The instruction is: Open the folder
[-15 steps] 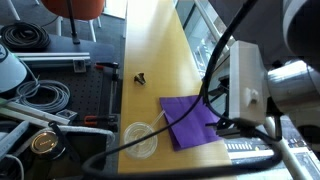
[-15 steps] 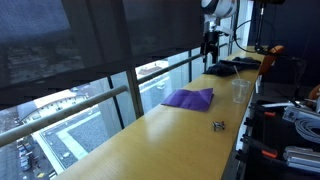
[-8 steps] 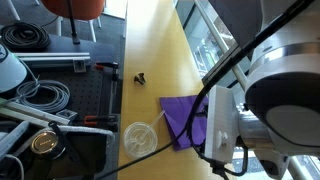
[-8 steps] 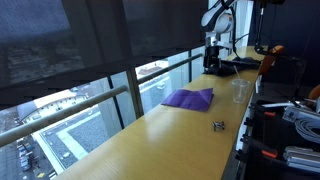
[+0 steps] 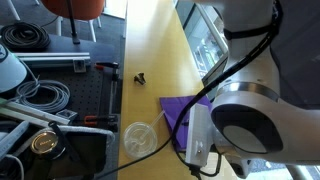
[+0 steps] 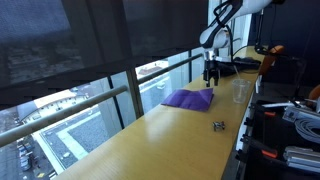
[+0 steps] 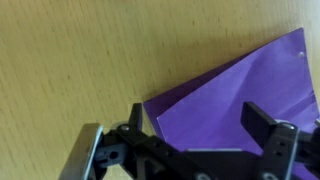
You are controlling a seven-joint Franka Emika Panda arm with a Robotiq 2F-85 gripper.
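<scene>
The gripper (image 7: 200, 118) hangs with jaws apart over the folder (image 7: 240, 85), which lies flat at the lower right of the wrist view. The thin cover could skid across the table (image 7: 70, 60) rather than lift, or the whole folder could get pinched.

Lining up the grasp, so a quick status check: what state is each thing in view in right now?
folder: closed, lying flat on the table.
gripper: jaws open, nothing between them, over the folder's edge.
clear cup: upright, looks empty.
small black clip: lying on the table, apart from the folder.
</scene>
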